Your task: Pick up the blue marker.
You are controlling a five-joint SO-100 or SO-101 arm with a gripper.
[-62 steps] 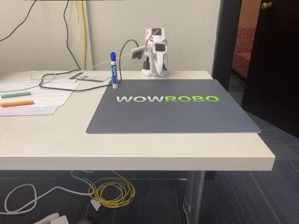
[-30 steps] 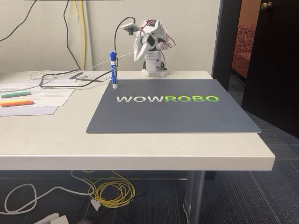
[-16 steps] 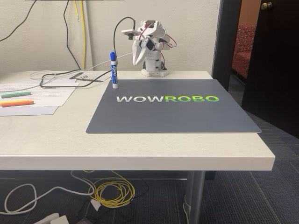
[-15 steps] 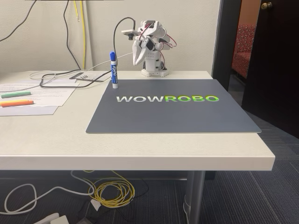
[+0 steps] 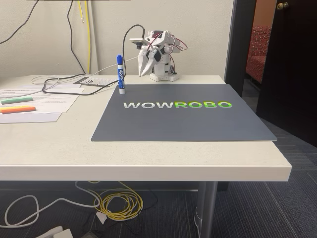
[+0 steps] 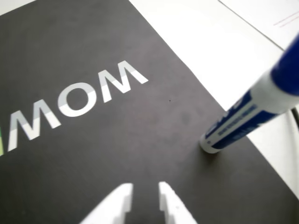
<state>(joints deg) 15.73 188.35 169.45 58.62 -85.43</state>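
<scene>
— Why does the blue marker stand upright on its flat end at the mat's far left corner?

— Probably so its barrel is easy to grasp from the side. The gripper hangs near it, apart, jaws barely parted and empty; the wrist view is blurry, though.

— And around it?

— A pale table, papers, cables, an open doorway.

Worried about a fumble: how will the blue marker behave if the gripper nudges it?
The blue marker stands upright on its narrow end, so it probably tips easily. Its round barrel would likely roll. The gripper hasn't reached it.
</scene>
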